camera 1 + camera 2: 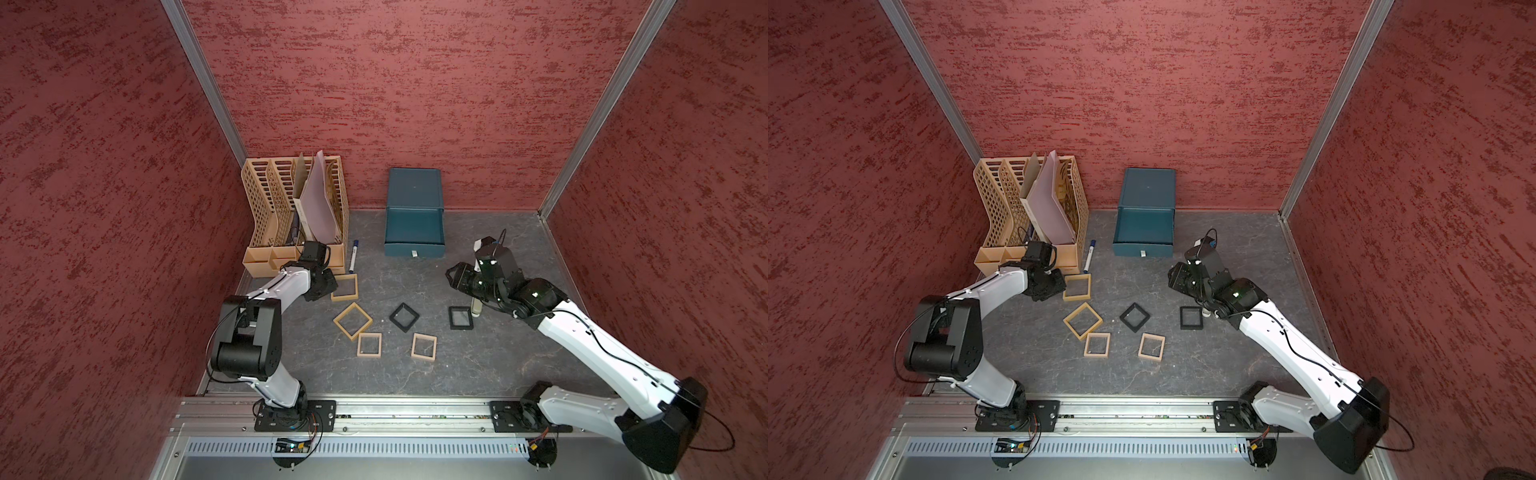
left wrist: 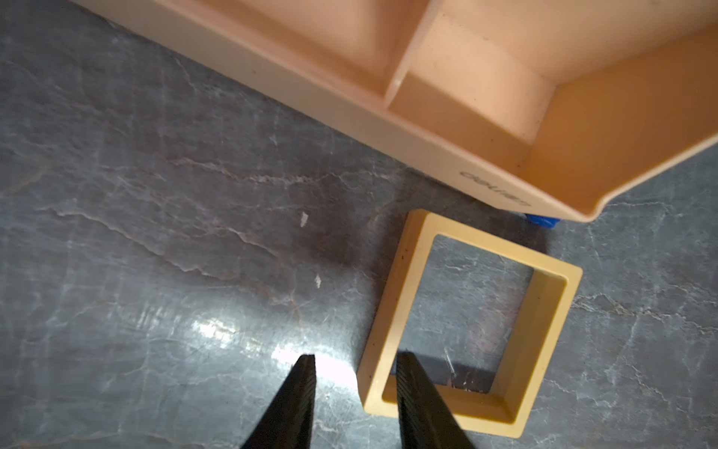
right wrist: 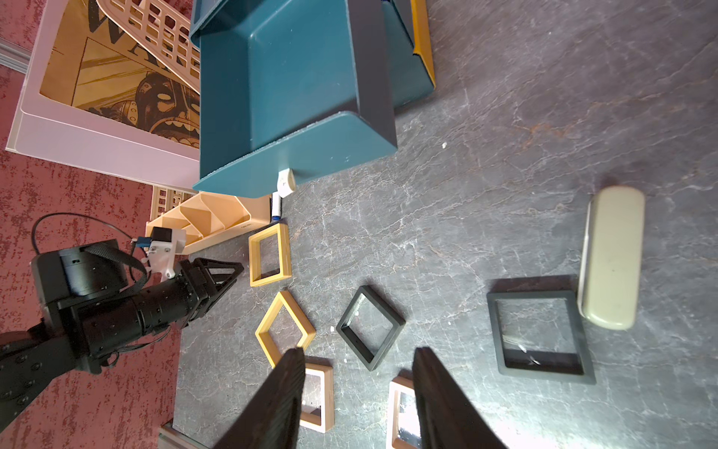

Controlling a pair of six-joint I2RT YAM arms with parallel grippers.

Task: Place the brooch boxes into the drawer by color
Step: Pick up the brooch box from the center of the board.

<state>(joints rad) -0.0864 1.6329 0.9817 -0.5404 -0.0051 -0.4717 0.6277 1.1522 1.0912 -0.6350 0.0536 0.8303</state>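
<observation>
**A:** Brooch boxes?

**B:** All six out flat on the grey table (image 1: 478,365).

**A:** Layout, with 12 o'clock as the back wall?

**B:** Nearest the left arm, a mustard box (image 1: 344,287) (image 2: 472,322). At its 6 o'clock, just beside, a second mustard box (image 1: 353,321), turned corner-up. At that one's 5 o'clock, corner close to corner, a pinkish-beige box (image 1: 369,344); cannot tell whether touching. At 3 o'clock of that, apart, the other pinkish-beige box (image 1: 424,346). At its 11 o'clock, a black box (image 1: 404,317), also corner-up. At 3 o'clock again, a second black box (image 1: 460,318).

**A:** And the drawer?

**B:** Teal chest (image 1: 414,189) at 12 o'clock of the cluster, against the back wall. One drawer (image 1: 414,232) pulled out toward 6 o'clock, white pull (image 1: 414,253) facing the boxes. Cannot tell which tier.

**A:** Left gripper (image 2: 355,369)?

**B:** Low at the 9 o'clock side of the first mustard box. Jaws apart, straddling one wall of the frame: one finger (image 2: 412,388) over the window, the other outside with bare table between it and the wall. Not clamped.

**A:** Right gripper (image 3: 358,352)?

**B:** Raised above the table, at 12 o'clock of the second black box. Jaws apart, holding nothing.

**A:** Around them?

**B:** Beige bar (image 3: 610,256) just beside the second black box at 3 o'clock. Tan file rack (image 1: 259,199) at 9 o'clock of the chest, papers inside. White marker pen (image 1: 353,254) between rack and chest, at 12 o'clock of the first mustard box.
</observation>
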